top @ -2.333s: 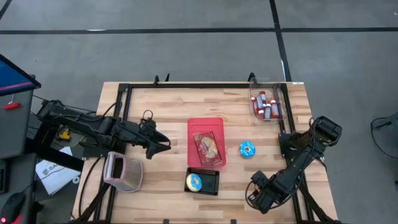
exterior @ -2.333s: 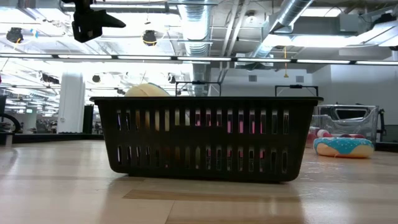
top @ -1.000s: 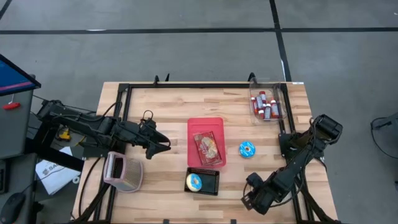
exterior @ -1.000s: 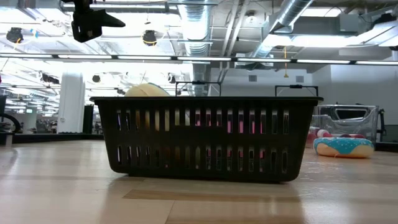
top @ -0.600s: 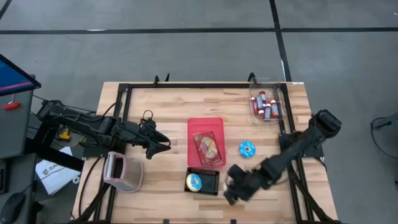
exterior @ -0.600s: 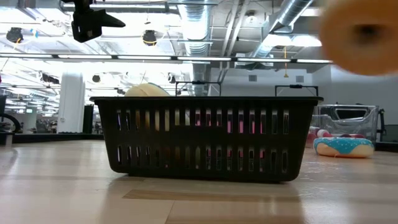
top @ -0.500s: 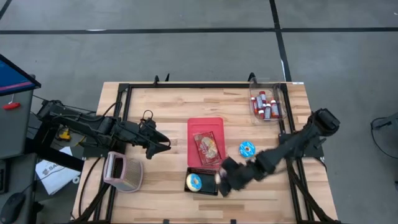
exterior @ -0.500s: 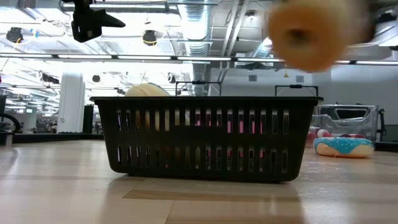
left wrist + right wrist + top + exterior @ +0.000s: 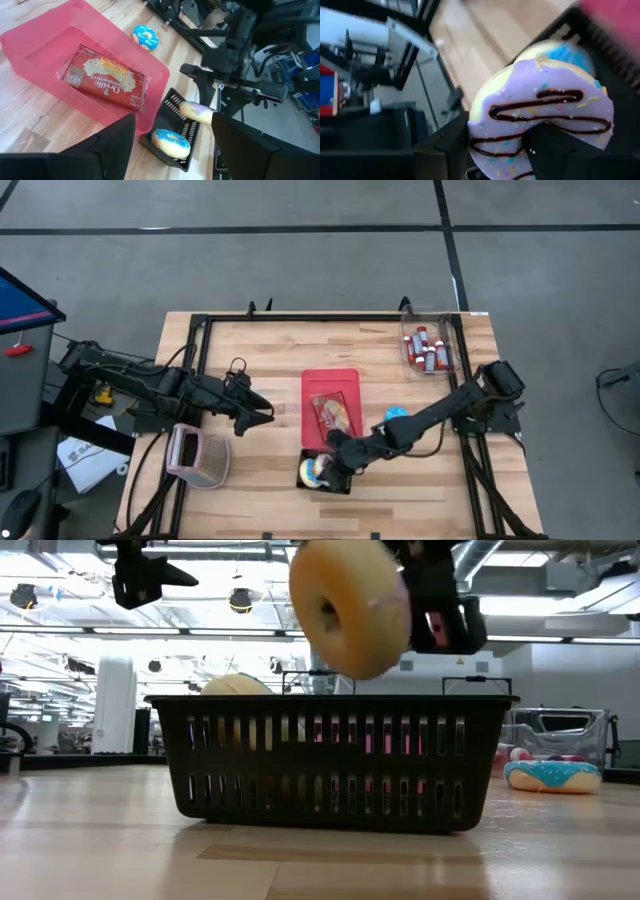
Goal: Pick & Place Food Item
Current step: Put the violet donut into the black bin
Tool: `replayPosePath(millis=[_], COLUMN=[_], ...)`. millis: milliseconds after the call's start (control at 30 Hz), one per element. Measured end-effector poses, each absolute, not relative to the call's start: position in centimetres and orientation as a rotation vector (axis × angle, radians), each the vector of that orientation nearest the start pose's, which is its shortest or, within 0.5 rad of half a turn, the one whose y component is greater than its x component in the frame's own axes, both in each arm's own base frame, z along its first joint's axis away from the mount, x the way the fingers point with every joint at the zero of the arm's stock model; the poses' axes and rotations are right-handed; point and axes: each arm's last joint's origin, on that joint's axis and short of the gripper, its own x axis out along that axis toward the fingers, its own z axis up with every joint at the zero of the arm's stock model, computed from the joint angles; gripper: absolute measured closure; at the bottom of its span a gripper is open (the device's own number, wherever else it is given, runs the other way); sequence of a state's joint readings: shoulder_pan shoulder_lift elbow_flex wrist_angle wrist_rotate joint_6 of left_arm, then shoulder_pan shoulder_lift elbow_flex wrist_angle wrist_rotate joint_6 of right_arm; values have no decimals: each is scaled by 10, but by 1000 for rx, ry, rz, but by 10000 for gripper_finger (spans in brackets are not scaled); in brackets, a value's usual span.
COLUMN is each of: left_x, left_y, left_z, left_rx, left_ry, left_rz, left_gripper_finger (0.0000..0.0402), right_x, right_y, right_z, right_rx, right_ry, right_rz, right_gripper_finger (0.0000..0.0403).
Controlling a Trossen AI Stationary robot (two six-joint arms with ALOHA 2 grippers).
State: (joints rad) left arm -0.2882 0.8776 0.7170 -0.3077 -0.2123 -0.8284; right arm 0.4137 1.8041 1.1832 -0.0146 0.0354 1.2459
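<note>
A butcher-block table (image 9: 260,350) edged by a black metal frame stands on a grey concrete floor, and the low view looks past it into a hall of ceiling pipes and strip lights. The right gripper (image 9: 335,464) reaches across to the black slotted basket (image 9: 327,471) at the table's near edge, its fingers (image 9: 547,150) clamped on a purple-iced doughnut with chocolate drizzle (image 9: 540,117), held just above the basket; in the low view the doughnut's pale underside (image 9: 350,605) hangs over the basket's rim (image 9: 330,700). A blue-frosted doughnut (image 9: 171,141) already lies inside, partly covered by the held doughnut and gripper from above. Beside the basket sits a pink bin (image 9: 330,385) holding an Orville Redenbacher's popcorn packet (image 9: 106,83). A second blue-frosted doughnut (image 9: 394,414) lies on the bare wood, partly hidden under the right arm. A clear tub of small red-capped bottles (image 9: 427,348) stands at the far right corner; their labels are too small to read. The left gripper (image 9: 262,415) waits with fingers spread, holding nothing, left of the bin, near a pink-and-white object (image 9: 195,455) that is hard to identify.
</note>
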Motion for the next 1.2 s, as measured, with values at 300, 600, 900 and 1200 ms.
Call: replayPosePath(millis=[300, 600, 900, 1200], left_x=[181, 180, 180, 180], left_y=[-52, -56, -57, -57], left_z=[283, 283, 283, 283], left_rx=[-709, -721, -727, -729], left_ry=[471, 480, 481, 481], left_rz=[102, 77, 74, 74], left_gripper_finger=[141, 141, 141, 141], right_x=[379, 377, 378, 379], right_y=[170, 172, 168, 166], right_z=[186, 174, 173, 174], right_rx=[1004, 976, 951, 952], right_ry=[815, 862, 860, 848], right_rz=[-78, -114, -130, -131], right_gripper_finger=[235, 235, 231, 211])
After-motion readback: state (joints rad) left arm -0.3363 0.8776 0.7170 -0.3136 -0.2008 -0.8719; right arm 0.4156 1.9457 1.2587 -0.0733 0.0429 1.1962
